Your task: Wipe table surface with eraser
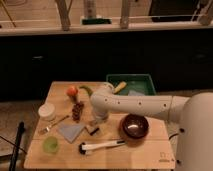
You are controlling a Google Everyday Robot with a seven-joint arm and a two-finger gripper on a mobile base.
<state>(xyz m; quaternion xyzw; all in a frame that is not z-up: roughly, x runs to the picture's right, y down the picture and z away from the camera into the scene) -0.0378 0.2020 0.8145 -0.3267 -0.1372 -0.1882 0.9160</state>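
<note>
The pale wooden table surface point(145, 150) fills the lower middle of the camera view. The eraser point(93, 129), a small tan block with a dark underside, lies on it between the grey-blue cloth point(71, 132) and the brown bowl point(135, 126). My white arm reaches in from the right. My gripper point(98, 118) hangs down just above and behind the eraser. The wrist housing hides much of it.
A green tray point(131, 80) with a yellow item stands at the back right. An orange point(72, 91), a green vegetable point(86, 90), a dark cluster point(77, 111), a white cup point(47, 111), a fork point(53, 125), a green cup point(50, 145) and a white-handled brush point(102, 146) lie around.
</note>
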